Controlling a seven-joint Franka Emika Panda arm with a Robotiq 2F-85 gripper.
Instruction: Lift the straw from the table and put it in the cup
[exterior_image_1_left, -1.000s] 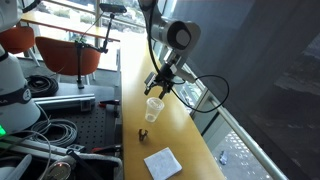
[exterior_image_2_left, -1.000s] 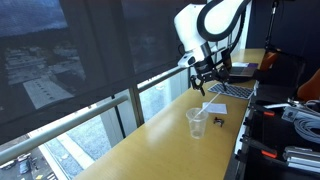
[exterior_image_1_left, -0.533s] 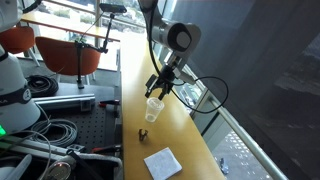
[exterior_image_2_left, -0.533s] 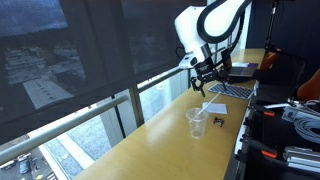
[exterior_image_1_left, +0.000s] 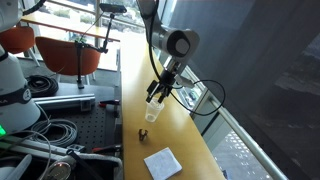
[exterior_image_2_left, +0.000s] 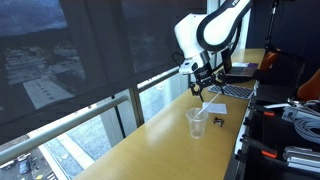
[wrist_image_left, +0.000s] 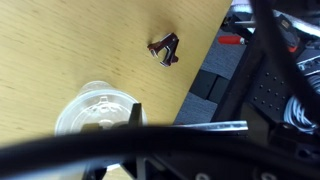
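The straw is thin but can be made out. A pale slanted line rising from the cup (exterior_image_2_left: 197, 122) in an exterior view is the straw (exterior_image_2_left: 202, 116), leaning up past the rim. The clear plastic cup stands upright on the wooden table (exterior_image_2_left: 165, 145), wider at the rim than at the base. From the wrist view the cup (wrist_image_left: 95, 110) shows as a round pale rim seen from above, low in the picture, and its contents are blurred.

Just beside the cup lies a small dark lump (exterior_image_2_left: 218, 122), apart from it, also seen on the wood in the wrist view (wrist_image_left: 165, 47). A white square napkin (exterior_image_1_left: 162, 162) lies flat farther along the table (exterior_image_1_left: 185, 140), well apart from the cup (exterior_image_1_left: 152, 112), with the lump (exterior_image_1_left: 142, 132) between them.

The gripper (exterior_image_1_left: 155, 95) hangs directly over the cup, pointing down, its fingers spread apart and clear of the rim. In both exterior views the arm reaches in from above and bends at the wrist, so the gripper (exterior_image_2_left: 203, 88) tilts slightly. A black cable (wrist_image_left: 160, 140) blurs across the wrist view.
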